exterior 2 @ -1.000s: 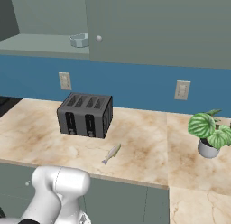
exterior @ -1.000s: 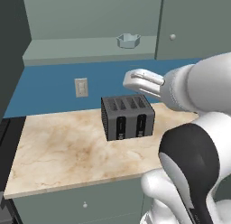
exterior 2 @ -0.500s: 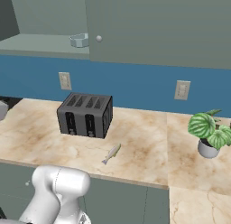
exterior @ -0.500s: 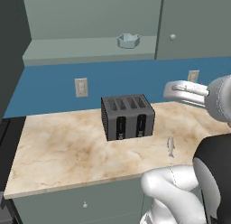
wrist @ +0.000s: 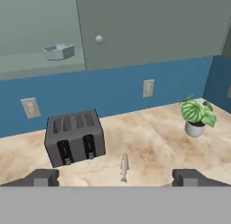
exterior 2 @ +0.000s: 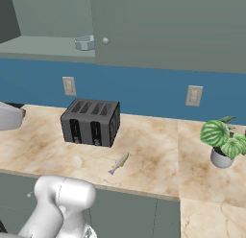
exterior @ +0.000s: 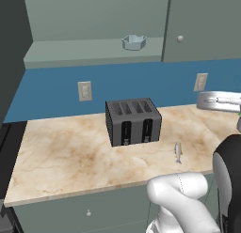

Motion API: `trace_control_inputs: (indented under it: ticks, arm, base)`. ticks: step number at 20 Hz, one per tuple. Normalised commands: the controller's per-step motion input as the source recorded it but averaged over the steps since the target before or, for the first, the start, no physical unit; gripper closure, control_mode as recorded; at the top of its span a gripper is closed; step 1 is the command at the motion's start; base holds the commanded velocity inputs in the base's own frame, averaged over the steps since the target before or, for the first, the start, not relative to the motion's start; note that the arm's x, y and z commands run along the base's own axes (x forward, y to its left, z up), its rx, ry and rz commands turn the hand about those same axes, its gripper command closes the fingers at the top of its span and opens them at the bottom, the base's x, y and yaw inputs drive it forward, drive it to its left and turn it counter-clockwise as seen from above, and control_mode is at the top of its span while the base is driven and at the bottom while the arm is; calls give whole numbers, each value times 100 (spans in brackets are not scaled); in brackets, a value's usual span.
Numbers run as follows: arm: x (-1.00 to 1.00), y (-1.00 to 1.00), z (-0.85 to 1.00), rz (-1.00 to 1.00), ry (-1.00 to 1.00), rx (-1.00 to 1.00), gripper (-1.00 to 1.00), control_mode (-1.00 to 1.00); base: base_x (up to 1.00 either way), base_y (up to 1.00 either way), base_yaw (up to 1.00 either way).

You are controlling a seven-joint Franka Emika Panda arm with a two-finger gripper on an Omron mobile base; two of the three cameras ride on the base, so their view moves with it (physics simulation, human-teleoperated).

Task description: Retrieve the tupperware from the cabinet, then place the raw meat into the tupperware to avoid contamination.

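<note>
The tupperware (exterior: pixel 134 42) (exterior 2: pixel 85 42) (wrist: pixel 58 51), small and pale blue-grey, sits on the open shelf of the cabinet (exterior: pixel 202 25) (exterior 2: pixel 168 30) (wrist: pixel 149 24), just left of the closed door with a round knob. The raw meat (exterior: pixel 178 152) (exterior 2: pixel 118 163) (wrist: pixel 124 166), a slim silvery fish, lies on the marble counter in front of and to the right of the toaster. My gripper (wrist: pixel 116 179) is open with nothing between its widely spread fingertips (wrist: pixel 43 178). It hangs above the counter's front, about level with the tupperware and apart from it. The white hand (exterior: pixel 219 101) is at the right edge of the left base view.
A dark four-slot toaster (exterior: pixel 133 121) (exterior 2: pixel 91 122) (wrist: pixel 74 137) stands mid-counter. A potted plant (exterior 2: pixel 222 141) (wrist: pixel 196 117) stands at the right. Wall outlets (exterior: pixel 84 91) (exterior 2: pixel 193 95) dot the blue backsplash. A dark tall surface (exterior: pixel 9 49) borders the left.
The arm has swung to the right, from above the toaster to the right edge of the left base view, uncovering the fish. The gripper has stayed open.
</note>
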Motion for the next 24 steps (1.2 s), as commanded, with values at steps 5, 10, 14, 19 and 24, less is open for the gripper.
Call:
trace_control_inputs:
  ticks: [5,10,14,19,24]
  arm:
    - [5,-30,2,0,-12,-9,-100,-100]
    - [2,-28,0,0,-27,-1,-100,-100]
    - [2,-21,0,4,-33,0,-100,-100]
    - [17,-7,1,7,-30,0,-100,-100]
    - [14,0,17,4,-30,0,-100,-100]
  base:
    - [0,0,0]
    - [0,0,0]
    - [0,0,0]
    - [0,0,0]
    - [0,0,0]
